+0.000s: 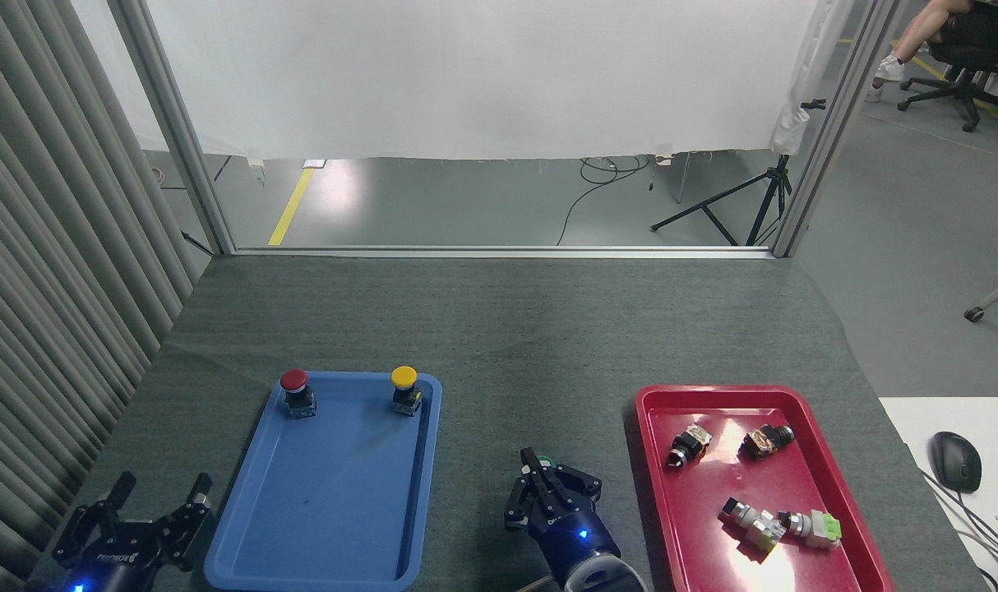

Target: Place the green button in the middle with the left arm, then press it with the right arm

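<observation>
The green button (551, 462) stands on the bare gray mat of the middle (507, 353), between the two trays. Only a sliver of its green cap shows. My right gripper (532, 462) is directly over it, fingers drawn together and shut, covering the cap; whether the tips touch it cannot be told. My left gripper (164, 487) sits at the bottom left corner of the table, left of the blue tray, open and holding nothing.
The blue tray (326, 493) holds a red button (294, 381) and a yellow button (404, 378) at its far end. A red tray (803, 481) on the right carries several loose switch parts. A mouse (955, 461) lies on a white desk far right.
</observation>
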### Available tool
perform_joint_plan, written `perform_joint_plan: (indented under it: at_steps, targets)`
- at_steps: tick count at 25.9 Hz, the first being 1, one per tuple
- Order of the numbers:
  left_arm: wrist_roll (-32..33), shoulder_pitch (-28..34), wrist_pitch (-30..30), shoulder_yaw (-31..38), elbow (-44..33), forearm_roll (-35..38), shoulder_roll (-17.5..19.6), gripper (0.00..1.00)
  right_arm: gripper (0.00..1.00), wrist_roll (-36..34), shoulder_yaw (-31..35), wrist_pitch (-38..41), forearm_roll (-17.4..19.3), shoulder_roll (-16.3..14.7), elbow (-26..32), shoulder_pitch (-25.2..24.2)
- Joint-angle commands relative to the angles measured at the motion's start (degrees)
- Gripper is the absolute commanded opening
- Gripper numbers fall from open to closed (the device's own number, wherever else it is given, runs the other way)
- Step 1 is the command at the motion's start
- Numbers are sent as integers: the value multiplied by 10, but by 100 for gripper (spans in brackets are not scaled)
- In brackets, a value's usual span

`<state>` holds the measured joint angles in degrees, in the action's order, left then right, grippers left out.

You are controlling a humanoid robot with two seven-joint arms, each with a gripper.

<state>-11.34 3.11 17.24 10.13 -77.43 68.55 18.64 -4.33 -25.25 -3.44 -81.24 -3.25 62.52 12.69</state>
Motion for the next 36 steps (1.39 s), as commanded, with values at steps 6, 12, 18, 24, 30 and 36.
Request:
perform_joint_plan:
  at_steps: [6, 12, 18, 24, 30, 36]
  targets:
    - [0, -1, 0, 0, 0, 0, 1, 99, 0, 5, 0, -6, -1, 1, -12, -4]
    - [0, -3, 0, 0, 1, 0, 1, 99, 12, -38, 0, -8, 2, 4, 17, -2]
    - [1, -4, 0, 0, 2, 0, 1, 99, 82, -43, 26, -3, 3, -1, 88, -7]
    - [1, -4, 0, 0, 2, 0, 0, 99, 100, -38, 121, 15, 7, -63, 182, -69]
    - [1, -5, -1, 0, 3, 0, 1, 99, 100, -38, 221, 17, 34, -140, 240, -160]
    - [1, -7, -1, 0, 4, 0, 0, 99, 100, -41, 262, 12, 37, -147, 276, -214]
